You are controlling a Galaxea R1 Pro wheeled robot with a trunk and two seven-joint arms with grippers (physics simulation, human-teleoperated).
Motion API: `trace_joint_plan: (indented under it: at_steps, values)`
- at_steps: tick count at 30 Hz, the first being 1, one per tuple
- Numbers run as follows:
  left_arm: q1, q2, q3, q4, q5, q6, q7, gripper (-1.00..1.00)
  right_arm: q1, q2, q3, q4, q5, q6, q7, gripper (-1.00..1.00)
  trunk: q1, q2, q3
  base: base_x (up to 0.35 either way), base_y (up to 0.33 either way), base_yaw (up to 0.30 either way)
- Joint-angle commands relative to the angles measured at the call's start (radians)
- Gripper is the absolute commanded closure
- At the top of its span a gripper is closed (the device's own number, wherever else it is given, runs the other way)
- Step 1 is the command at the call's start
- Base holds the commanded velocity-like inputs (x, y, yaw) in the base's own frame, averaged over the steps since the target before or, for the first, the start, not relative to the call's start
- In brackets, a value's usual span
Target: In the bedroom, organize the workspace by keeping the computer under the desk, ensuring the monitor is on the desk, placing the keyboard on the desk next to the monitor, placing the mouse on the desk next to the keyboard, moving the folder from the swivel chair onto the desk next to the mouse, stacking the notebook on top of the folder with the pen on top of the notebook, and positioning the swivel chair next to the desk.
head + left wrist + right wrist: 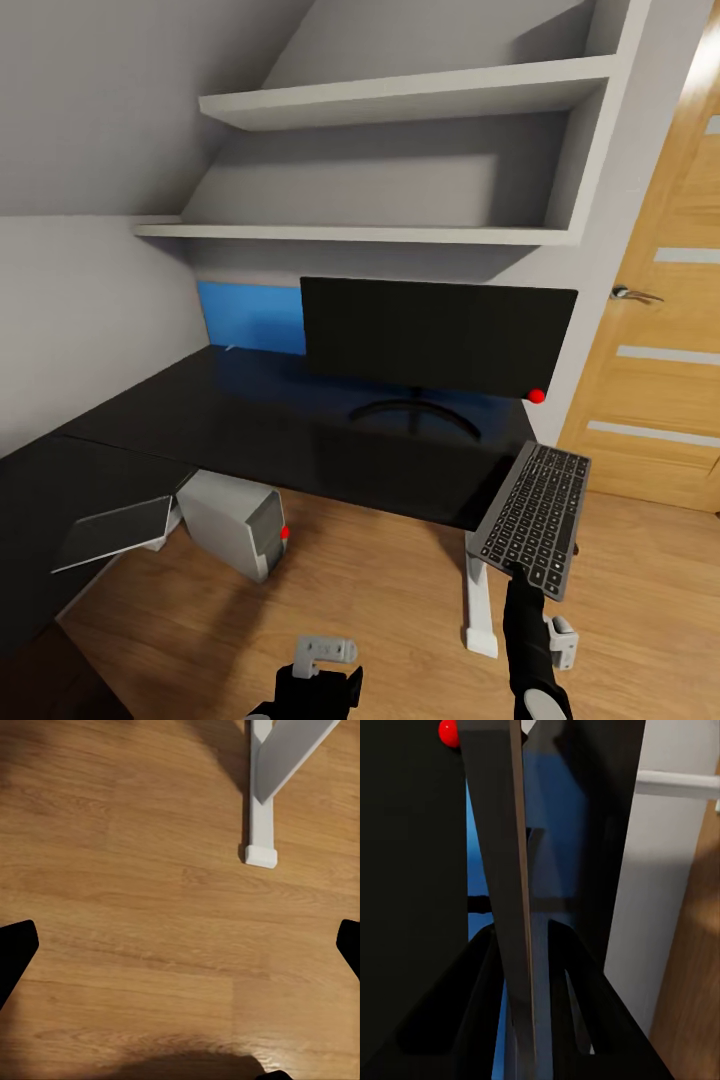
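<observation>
The keyboard, dark keys in a silver-grey frame, hangs tilted over the right end of the black desk, with my right gripper shut on its near edge. In the right wrist view the keyboard runs edge-on between the fingers. The monitor stands on the desk just beyond it. The light grey computer sits on the floor under the desk. A flat grey notebook lies tilted beside it. My left gripper hangs open and empty over the wooden floor.
A white desk leg stands on the floor by my right arm and shows in the left wrist view as the white desk leg. A wooden door is at the right. White shelves and a blue wall panel sit behind the desk.
</observation>
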Motion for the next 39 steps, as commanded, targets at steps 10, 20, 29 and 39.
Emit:
trace_joint_plan:
  at_steps: [10, 20, 29, 39]
  values:
    - [-0.001, 0.001, -0.002, -0.001, 0.009, 0.001, 0.010, -1.00, -0.001, -0.001, 0.005, 0.000, -0.012, -0.003, 0.007, 1.00, 0.000, -0.001, -0.001, 0.000, 0.000, 0.000]
    - [-0.001, 0.001, -0.002, -0.001, 0.010, 0.001, 0.010, -1.00, -0.001, -0.002, 0.005, -0.001, -0.012, -0.002, 0.007, -1.00, 0.000, -0.001, -0.001, 0.000, 0.000, 0.000]
    - [-0.001, 0.003, 0.001, -0.001, 0.009, 0.001, 0.009, -1.00, -0.001, -0.002, 0.005, -0.001, -0.011, -0.002, 0.008, -1.00, 0.000, -0.001, -0.001, 0.000, 0.000, 0.000]
    - [-0.001, 0.006, 0.005, -0.001, 0.009, -0.002, 0.008, -1.00, -0.001, -0.002, 0.005, 0.026, -0.013, -0.001, -0.010, -1.00, 0.000, -0.001, -0.001, 0.000, 0.000, 0.000]
